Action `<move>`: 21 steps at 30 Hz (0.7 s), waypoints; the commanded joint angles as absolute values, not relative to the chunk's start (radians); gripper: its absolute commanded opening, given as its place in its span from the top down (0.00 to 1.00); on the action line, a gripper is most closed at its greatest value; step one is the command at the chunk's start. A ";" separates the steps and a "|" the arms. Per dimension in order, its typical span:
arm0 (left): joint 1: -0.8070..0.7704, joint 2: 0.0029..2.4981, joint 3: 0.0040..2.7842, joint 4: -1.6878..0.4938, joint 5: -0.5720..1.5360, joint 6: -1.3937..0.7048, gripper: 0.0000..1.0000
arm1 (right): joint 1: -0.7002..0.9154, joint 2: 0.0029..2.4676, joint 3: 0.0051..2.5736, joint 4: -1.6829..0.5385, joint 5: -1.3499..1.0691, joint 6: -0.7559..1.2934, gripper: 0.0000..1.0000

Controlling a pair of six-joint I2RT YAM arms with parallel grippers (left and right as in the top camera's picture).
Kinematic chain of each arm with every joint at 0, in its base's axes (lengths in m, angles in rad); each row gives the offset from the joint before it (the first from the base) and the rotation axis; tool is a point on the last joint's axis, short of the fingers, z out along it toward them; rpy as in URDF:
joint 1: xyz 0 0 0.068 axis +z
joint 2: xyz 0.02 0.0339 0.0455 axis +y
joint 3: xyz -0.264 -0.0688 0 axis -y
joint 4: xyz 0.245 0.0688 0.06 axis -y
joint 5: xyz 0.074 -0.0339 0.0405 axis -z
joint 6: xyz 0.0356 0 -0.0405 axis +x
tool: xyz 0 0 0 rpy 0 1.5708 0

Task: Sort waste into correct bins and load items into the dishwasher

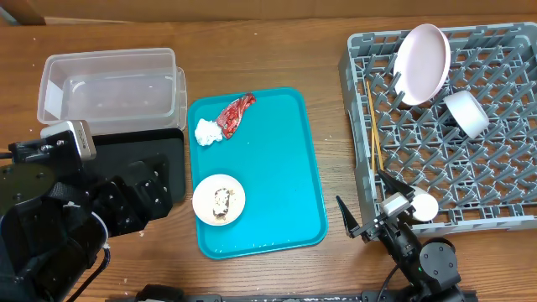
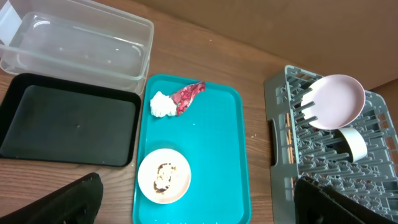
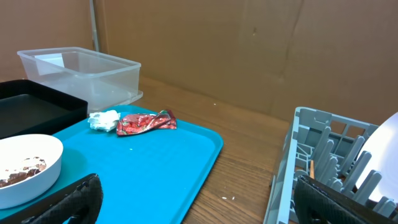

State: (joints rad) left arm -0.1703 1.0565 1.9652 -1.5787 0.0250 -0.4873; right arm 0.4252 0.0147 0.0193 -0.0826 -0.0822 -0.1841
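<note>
A red wrapper (image 1: 236,113) and a crumpled white napkin (image 1: 206,132) lie at the far end of the teal tray (image 1: 285,168). A white bowl with rice and brown scraps (image 1: 219,199) sits at its near left. The clear tub (image 1: 109,84) stands behind the black tray (image 1: 168,159). The grey dish rack (image 1: 470,159) holds the pale plate (image 1: 422,63), a white bowl (image 1: 466,113), chopsticks (image 1: 372,126) and a small white cup (image 1: 424,207). My left gripper (image 2: 199,208) is open and empty above the black tray. My right gripper (image 3: 199,205) is open and empty, low between tray and rack.
My left arm (image 1: 50,218) covers the black tray's near left part. My right arm's base (image 1: 428,260) sits at the front edge, below the rack. A cardboard wall (image 3: 249,50) stands behind the table. Bare wood (image 1: 336,109) separates the teal tray and the rack.
</note>
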 commanded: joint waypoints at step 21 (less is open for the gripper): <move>-0.171 1.067 1.964 -1.468 0.205 -0.562 0.00 | 0.419 0.003 0.008 -0.075 -0.088 -0.184 0.00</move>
State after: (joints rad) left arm -0.1703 1.0565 1.9652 -1.5208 0.1219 -0.5312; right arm 0.4252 0.0147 0.0193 -0.0822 -0.0822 -0.1841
